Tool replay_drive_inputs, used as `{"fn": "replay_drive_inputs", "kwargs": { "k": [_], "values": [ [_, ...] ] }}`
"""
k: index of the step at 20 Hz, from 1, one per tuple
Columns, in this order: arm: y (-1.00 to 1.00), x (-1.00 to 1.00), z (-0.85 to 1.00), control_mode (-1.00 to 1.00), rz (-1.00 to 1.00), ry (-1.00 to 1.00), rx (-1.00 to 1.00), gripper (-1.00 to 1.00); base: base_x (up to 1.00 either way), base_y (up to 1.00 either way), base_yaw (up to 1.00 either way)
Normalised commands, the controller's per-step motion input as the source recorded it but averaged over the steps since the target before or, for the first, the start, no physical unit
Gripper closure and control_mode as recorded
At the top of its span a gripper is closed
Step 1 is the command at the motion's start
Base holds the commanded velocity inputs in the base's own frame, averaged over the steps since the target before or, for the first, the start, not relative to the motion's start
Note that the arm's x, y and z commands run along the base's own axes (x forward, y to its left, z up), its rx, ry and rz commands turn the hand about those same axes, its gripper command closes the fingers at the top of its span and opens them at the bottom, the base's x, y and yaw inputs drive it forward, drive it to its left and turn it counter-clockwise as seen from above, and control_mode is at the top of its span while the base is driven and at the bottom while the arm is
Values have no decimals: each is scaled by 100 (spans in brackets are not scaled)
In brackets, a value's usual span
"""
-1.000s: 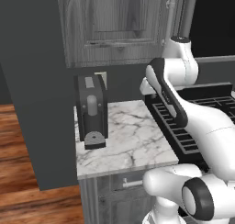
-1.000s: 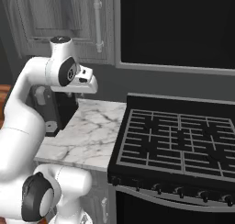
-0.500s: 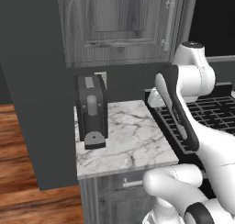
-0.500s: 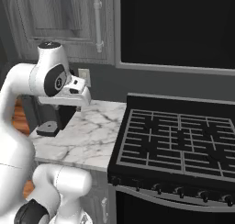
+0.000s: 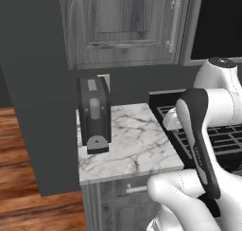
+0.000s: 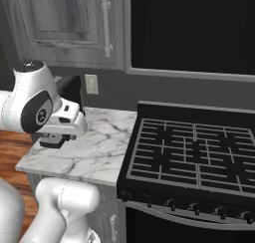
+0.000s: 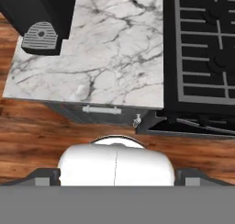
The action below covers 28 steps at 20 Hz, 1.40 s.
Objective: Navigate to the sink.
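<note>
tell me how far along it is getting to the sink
Nothing looks done yet: the base faces a marble counter holding a black coffee machine, with the stove alongside, and no sink or faucet is visible. In hand: no sign of arrival. Left: driving on until the basin comes in front. The fingers are visible and spread open.

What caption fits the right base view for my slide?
White robot arm facing a marble-patterned counter with a black coffee machine, beside a black stovetop with grid grates.
</note>
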Motion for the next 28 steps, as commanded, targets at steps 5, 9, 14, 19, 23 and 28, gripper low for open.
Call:
{"fn": "replay_drive_inputs", "kwargs": {
  "k": [5,9,14,19,23,28],
  "values": [
    [0,-37,52,-100,-1,-10,0,-100,0,0,0],
    [0,-36,51,-100,-4,-9,0,-100,0,0,0],
    [0,-13,34,-100,-1,-5,0,-100,0,0,0],
    [0,0,19,-100,0,0,0,-100,0,0,0],
    [0,0,0,100,0,0,0,-100,-24,-11,-8],
    [0,0,0,100,0,0,0,-100,-66,-55,-50]
  ]
}}
